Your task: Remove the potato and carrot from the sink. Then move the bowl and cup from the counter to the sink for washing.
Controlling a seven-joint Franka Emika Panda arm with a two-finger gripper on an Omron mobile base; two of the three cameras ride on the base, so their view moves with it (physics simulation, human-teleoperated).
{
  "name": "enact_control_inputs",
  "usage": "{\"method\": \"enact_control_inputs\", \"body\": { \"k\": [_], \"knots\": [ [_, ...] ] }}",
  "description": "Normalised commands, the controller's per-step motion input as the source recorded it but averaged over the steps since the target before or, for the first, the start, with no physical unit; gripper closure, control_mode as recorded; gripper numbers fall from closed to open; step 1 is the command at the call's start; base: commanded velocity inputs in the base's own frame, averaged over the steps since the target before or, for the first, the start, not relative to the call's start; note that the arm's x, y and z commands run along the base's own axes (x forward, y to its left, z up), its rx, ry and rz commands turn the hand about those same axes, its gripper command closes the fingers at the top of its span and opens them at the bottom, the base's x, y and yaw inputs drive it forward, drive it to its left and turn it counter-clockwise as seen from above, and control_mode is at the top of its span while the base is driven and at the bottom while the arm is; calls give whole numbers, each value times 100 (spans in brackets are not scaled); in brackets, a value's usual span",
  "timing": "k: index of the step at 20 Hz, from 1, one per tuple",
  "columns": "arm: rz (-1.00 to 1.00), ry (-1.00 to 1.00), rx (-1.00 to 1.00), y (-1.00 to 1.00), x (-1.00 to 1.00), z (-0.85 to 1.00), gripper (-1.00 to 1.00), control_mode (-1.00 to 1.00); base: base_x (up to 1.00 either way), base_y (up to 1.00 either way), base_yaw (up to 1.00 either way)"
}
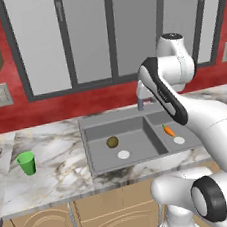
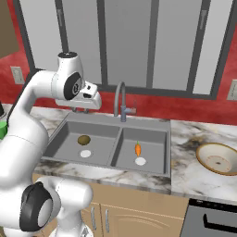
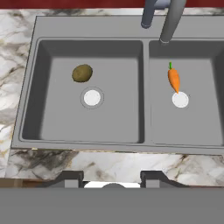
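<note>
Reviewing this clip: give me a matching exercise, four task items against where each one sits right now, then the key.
Items:
1. potato
2. carrot
3. bowl
4. cup

Places:
A. counter left of the sink
B. right basin, by its drain
C. counter right of the sink
D. left basin, by its drain

Pairs: 1-D, 2-B, 3-C, 4-A

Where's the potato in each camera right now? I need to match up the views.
Left base view: potato in the sink's left basin, just above the white drain.
Right base view: potato in the left basin, above that drain.
Hand view: potato upper left of that drain.
Shared landmark: the left basin's drain.
</note>
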Motion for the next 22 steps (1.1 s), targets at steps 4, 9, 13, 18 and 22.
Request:
{"method": "enact_control_inputs", "body": {
  "k": [4, 9, 13, 18, 22],
  "knots": [
    [0, 0, 0, 0, 0, 0, -100, -100, 0, 0, 0],
    [0, -3, 0, 0, -9, -1, -100, -100, 0, 0, 0],
    [0, -11, 0, -1, -21, 0, -100, -100, 0, 0, 0],
    [-1, -8, 0, -2, -29, -1, -100, -100, 0, 0, 0],
    [-3, -7, 0, -6, -31, -5, -100, -100, 0, 0, 0]
  ]
}}
